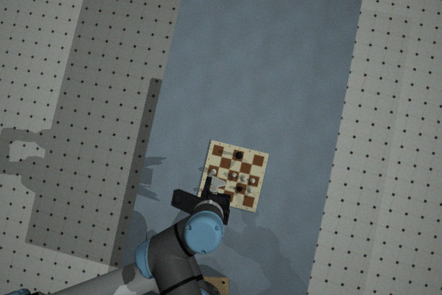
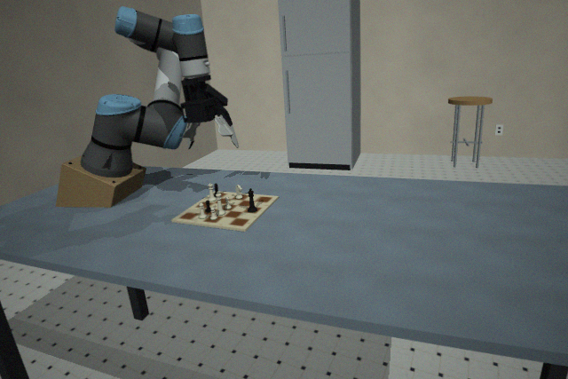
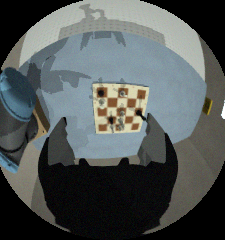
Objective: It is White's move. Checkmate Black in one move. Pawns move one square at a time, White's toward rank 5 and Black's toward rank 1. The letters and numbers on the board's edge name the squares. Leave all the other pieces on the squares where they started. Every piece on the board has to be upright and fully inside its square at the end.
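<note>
A small chessboard (image 1: 257,159) (image 2: 238,221) (image 3: 142,94) lies on the grey-blue table. It holds several white pieces, among them one (image 1: 213,171) at the board's left edge and a row of three (image 1: 243,178) in the middle. One black piece (image 1: 238,155) (image 2: 251,201) (image 3: 140,114) stands apart near the far side, and another black piece (image 1: 239,188) stands among the white ones. My gripper (image 1: 214,185) (image 2: 211,136) (image 3: 105,115) is open and empty. It hangs high above the board's edge nearest the arm's base.
The arm's wooden base block (image 2: 98,186) stands on the table left of the board. A fridge (image 2: 319,79) and a stool (image 2: 468,129) stand on the floor behind the table, far from the board.
</note>
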Tool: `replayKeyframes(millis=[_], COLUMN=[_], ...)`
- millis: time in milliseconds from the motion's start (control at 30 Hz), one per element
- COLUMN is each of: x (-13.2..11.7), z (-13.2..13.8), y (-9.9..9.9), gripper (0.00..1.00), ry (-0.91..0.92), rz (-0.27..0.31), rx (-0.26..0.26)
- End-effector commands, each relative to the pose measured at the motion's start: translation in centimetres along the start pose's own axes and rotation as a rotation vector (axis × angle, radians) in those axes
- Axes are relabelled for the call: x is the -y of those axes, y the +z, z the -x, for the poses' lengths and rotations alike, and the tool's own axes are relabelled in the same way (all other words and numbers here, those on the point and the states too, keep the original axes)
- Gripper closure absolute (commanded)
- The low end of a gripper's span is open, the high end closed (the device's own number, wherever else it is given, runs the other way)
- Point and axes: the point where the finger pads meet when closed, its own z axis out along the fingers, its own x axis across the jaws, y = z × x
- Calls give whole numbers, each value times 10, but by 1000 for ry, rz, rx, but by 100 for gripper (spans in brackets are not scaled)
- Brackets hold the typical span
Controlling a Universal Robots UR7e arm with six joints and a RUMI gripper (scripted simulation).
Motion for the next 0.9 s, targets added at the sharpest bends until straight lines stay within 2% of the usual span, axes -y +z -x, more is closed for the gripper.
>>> replayKeyframes(millis=[0, 400, 467, 500, 867], x=[0, -4, -4, -4, -10], z=[-4, -8, -8, -9, -9], y=[2, 6, 6, 6, 10], gripper=[0, 0, 0, 0, 0], ry=[275, 669, 669, 765, 1117], rz=[38, 29, 29, 33, 23], rx=[23, 5, 5, 4, -9])
